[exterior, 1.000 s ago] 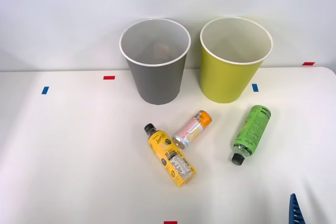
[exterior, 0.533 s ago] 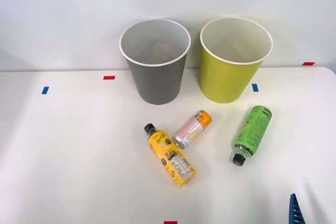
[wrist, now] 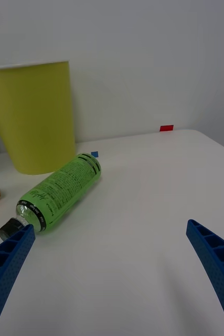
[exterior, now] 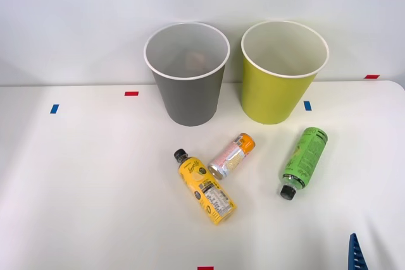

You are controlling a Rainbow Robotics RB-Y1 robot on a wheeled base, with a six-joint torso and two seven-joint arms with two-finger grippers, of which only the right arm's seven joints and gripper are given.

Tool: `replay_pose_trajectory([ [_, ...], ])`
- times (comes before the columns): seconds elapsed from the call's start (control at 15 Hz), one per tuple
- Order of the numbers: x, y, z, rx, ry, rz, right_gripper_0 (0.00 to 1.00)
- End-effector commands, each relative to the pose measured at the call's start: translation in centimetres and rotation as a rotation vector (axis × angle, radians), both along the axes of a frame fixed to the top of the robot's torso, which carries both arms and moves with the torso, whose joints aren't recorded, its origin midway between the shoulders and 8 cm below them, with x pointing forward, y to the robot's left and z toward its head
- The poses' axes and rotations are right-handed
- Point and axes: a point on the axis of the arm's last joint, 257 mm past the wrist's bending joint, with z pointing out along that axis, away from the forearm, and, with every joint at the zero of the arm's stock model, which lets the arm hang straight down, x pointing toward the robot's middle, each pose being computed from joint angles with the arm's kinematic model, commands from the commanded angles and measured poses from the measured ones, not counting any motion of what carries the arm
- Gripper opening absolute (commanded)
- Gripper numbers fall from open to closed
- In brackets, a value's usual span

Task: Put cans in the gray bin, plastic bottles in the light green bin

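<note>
Wrist view: green bottle [wrist: 59,193] beside hand [wrist: 112,273]

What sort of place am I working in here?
Probably a lab test bench, not a home: a bare white table against a blank wall, red and blue tape markers on it, two staged sorting bins.

I read this as a lab test bench: a bare white table [exterior: 76,188] against a blank white wall [exterior: 76,17], with small red tape [exterior: 131,93] and blue tape [exterior: 54,109] marking positions.
</note>
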Motion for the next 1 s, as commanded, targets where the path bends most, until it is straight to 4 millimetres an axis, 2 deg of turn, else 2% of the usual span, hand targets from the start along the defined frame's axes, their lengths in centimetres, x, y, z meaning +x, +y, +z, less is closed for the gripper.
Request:
replay_pose_trajectory([
  [0.07, 0.0, 0.0, 0.0, 0.0, 0.0, 0.0, 1.0],
  [1.0, 0.0, 0.0, 0.0, 0.0, 0.0, 0.0, 1.0],
])
